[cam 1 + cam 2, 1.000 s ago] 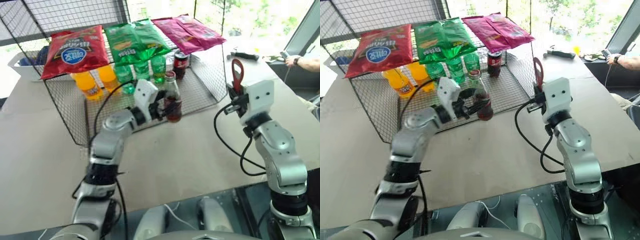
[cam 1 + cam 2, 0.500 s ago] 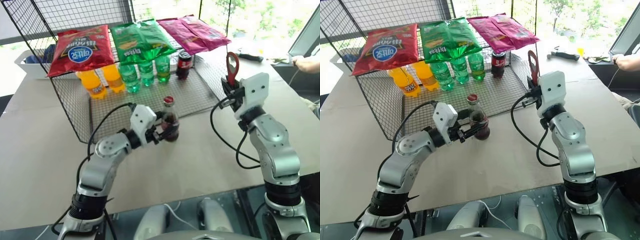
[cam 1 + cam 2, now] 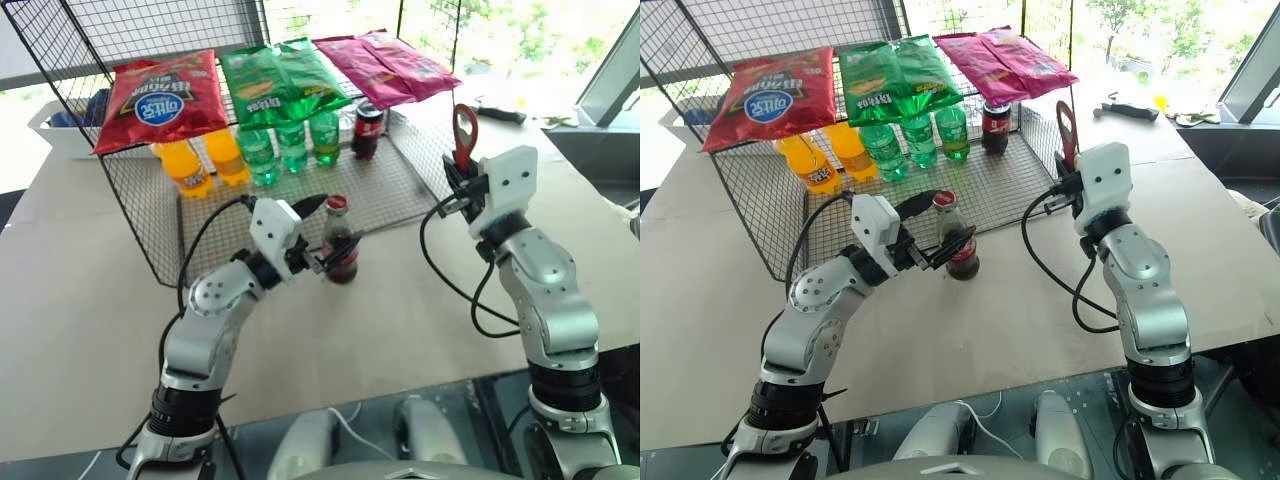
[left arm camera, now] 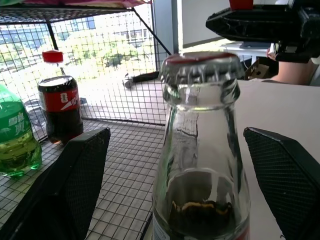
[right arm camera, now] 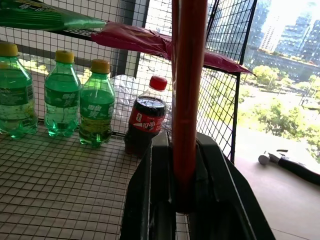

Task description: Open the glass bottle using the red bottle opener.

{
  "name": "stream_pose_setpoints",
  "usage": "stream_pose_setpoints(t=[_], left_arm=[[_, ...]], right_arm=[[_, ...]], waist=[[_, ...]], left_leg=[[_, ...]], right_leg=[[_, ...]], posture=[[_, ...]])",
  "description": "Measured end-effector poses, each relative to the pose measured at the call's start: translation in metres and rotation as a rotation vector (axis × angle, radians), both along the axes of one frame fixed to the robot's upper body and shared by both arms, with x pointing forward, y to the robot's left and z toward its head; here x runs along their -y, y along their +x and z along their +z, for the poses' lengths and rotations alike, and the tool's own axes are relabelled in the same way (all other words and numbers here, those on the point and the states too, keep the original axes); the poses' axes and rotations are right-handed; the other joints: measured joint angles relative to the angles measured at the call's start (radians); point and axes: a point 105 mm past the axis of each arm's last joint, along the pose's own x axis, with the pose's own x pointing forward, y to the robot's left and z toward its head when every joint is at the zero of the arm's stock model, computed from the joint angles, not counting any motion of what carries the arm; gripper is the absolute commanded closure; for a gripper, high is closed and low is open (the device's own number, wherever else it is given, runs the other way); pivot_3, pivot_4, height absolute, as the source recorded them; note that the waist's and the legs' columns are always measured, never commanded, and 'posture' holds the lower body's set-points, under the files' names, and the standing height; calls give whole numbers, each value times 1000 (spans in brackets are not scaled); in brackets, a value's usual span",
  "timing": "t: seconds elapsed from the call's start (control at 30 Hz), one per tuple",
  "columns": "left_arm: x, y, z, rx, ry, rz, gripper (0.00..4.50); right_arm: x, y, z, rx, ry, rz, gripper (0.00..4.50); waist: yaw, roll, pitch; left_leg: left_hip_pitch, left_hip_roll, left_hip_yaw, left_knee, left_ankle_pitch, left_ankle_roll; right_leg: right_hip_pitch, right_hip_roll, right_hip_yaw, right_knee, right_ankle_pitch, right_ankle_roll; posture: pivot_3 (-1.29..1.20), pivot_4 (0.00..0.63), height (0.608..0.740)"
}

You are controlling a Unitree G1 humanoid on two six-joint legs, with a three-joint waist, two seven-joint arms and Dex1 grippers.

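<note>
Left eye view: glass bottle upright on tabletop between spread fingers of left end effector, untouched; right end effector clamped on upright red bottle opener.

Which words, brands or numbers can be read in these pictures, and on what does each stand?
None reads clearly.
Red snack bag: white lettering on a blue oval, upside down, blurred.
Green snack bag: yellow lettering, blurred.
Green bottles: label print too small.
Dark drink bottle: white script on red band, unreadable.
Glass bottle: label too small.
</note>
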Motion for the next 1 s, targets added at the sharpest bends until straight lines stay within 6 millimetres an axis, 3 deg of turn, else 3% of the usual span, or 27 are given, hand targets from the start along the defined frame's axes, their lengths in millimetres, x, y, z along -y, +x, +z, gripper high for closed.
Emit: stream_pose_setpoints(t=[0.17,0.5,0.73,0.77,0.83,0.9,1.0], left_arm=[[8,-6,6,-7,-87,-38,87],[13,-4,-7,-61,-64,-64,87],[14,-3,-12,-62,-46,-65,87],[14,-3,-12,-62,-48,-64,612],[13,-2,-13,-64,-50,-62,1124],[13,-1,-14,-65,-51,-57,2079],[12,0,-7,-34,-60,-51,2079]], right_arm=[[-4,3,-3,-14,-14,19,4500],[-17,2,3,9,-20,61,4500],[-53,-6,-9,-18,-105,192,4500],[-61,-8,-13,-24,-127,215,4500],[-67,-11,-17,-28,-157,237,4500],[-72,-13,-22,-23,-209,254,4500],[-77,-16,-25,-16,-243,271,4500]], waist=[[-1,0,0],[-1,0,0],[-1,0,0],[-1,0,0],[0,0,0],[0,0,0],[1,0,0]], left_leg=[[0,0,0,0,0,0],[0,-1,0,0,0,0],[0,-1,0,0,0,0],[0,-1,0,0,0,0],[0,-1,-1,0,0,0],[0,-1,-1,0,0,0],[0,-1,-1,0,0,0]], right_leg=[[0,0,0,0,0,0],[0,0,0,0,0,0],[0,0,0,0,0,0],[0,0,0,0,0,0],[0,0,0,-1,0,0],[0,0,0,-1,0,0],[0,0,-1,-1,0,0]], posture=[[0,150,740],[0,150,740],[0,150,740],[0,150,740],[0,150,740],[0,150,740],[0,150,740]])
